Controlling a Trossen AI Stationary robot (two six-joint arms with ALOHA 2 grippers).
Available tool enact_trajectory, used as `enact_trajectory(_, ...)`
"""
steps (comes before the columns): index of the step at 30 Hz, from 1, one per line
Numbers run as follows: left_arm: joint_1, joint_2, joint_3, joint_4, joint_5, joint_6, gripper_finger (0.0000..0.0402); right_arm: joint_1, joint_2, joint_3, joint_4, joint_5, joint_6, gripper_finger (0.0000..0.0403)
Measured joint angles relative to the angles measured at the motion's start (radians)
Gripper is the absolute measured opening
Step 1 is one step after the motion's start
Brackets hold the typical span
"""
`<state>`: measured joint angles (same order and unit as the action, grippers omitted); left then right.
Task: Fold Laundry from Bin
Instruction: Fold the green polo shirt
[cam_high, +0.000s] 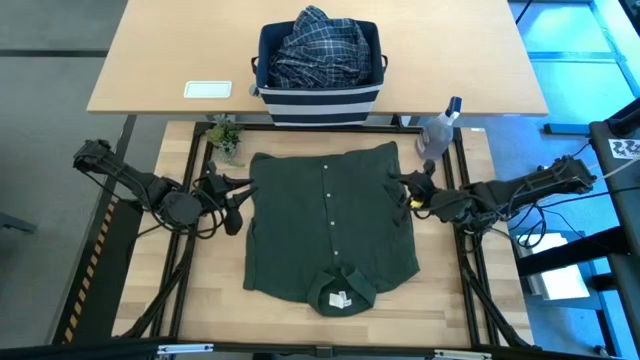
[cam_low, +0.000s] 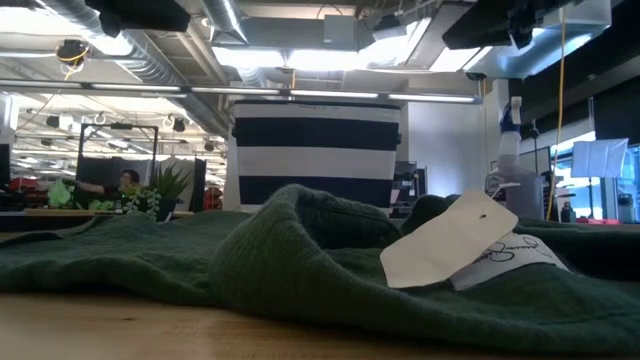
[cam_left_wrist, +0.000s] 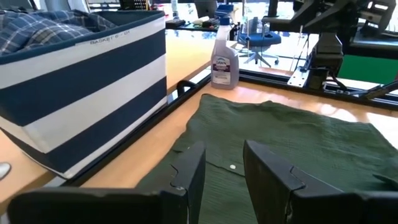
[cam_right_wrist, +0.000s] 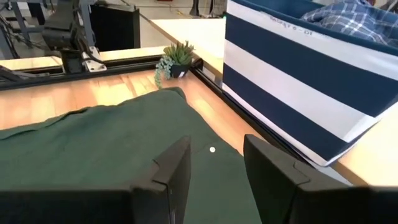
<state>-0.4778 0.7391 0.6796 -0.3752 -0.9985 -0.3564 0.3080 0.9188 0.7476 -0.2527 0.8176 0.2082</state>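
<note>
A dark olive-green shirt (cam_high: 330, 225) lies spread flat on the wooden table, buttoned front up. Its collar and white tag (cam_low: 470, 245) are toward the near edge. The striped navy bin (cam_high: 320, 102) stands on the farther table and holds a blue-and-white plaid shirt (cam_high: 320, 45). My left gripper (cam_high: 243, 190) hovers open at the green shirt's left edge, seen again in its wrist view (cam_left_wrist: 222, 152). My right gripper (cam_high: 402, 186) hovers open at the shirt's right edge (cam_right_wrist: 216, 146). Neither has anything between its fingers.
A clear spray bottle (cam_high: 440, 128) stands at the table's far right corner and a small potted plant (cam_high: 225, 135) at the far left. A white card (cam_high: 208, 89) lies on the farther table, left of the bin. A black frame rail (cam_left_wrist: 155, 118) runs along the table's edge.
</note>
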Motion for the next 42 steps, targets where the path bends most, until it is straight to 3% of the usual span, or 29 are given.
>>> enact_trajectory(7,-0.009,0.0,-0.009,0.012,-0.012,0.001,0.0103,0.0,0.0,-0.005,0.066,-0.017,-0.059,0.0147)
enact_trajectory(14,-0.026,-0.021,-0.118,0.136,-0.055,0.001,0.0103,-0.001,0.0,-0.005,0.07,-0.025,-0.079,0.0147)
enact_trajectory(25,-0.026,-0.061,-0.12,0.253,-0.057,0.127,0.0103,-0.001,0.0,-0.005,0.072,-0.025,-0.083,0.0147)
enact_trajectory(42,-0.026,-0.061,-0.121,0.257,-0.055,0.123,0.0103,-0.001,0.0,-0.005,0.073,-0.025,-0.078,0.0147)
